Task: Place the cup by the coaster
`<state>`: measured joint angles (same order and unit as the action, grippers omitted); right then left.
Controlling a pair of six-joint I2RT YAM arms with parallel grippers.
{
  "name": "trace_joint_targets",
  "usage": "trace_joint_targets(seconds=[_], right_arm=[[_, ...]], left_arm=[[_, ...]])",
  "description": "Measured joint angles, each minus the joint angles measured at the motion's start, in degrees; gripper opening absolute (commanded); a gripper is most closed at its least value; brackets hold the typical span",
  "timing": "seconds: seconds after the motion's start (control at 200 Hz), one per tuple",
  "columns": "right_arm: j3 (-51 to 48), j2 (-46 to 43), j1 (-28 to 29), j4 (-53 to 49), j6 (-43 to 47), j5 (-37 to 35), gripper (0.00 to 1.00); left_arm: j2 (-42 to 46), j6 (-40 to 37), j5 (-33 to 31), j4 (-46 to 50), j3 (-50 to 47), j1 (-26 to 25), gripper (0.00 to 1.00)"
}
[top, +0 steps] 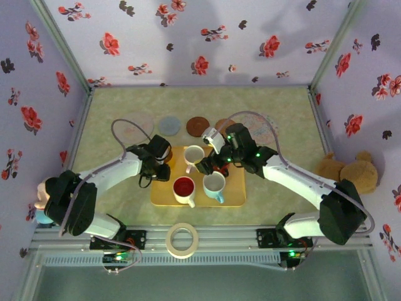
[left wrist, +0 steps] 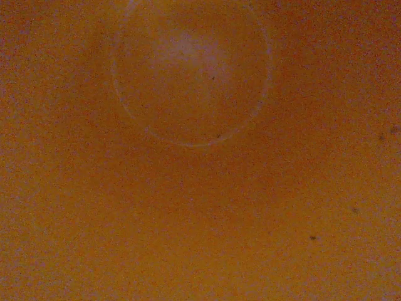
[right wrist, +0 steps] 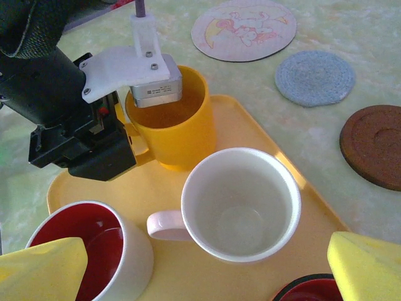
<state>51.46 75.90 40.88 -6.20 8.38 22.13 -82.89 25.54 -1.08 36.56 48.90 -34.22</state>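
Tabletop [top: 288,125]: crowded yellow tray [top: 232,197], coasters [top: 169,125] beyond (a row)
Left wrist: yellow cup [left wrist: 194,81] interior, close
Right wrist: left gripper [right wrist: 128,141] at cup's handle on tray corner, grip untellable; right gripper [right wrist: 203,266] spread over white cup [right wrist: 241,213]

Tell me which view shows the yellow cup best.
Right wrist: the yellow cup stands upright on the tray, left gripper at its rim. Left wrist sees its orange inside, close up; overhead, the left arm covers it.

Left arm [top: 109,170], right arm [top: 294,179] bent inward; right jaws spread wide.
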Motion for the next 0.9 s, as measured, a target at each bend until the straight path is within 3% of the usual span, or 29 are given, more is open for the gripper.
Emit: trace_joint_targets(seconds=[0.235, 0.9], right_arm=[[0.0, 0.57, 0.0, 0.94, -0.02, 0.22, 1.0], [0.0, 1.49, 0.0, 2.08, -1.51, 0.76, 1.0]], left_arm=[[-0.42, 0.0, 0.0, -0.17, 0.0, 0.0, 0.34], [-0.39, -0.22, -0.87, -1.18, -0.09, 0.0, 0.14]])
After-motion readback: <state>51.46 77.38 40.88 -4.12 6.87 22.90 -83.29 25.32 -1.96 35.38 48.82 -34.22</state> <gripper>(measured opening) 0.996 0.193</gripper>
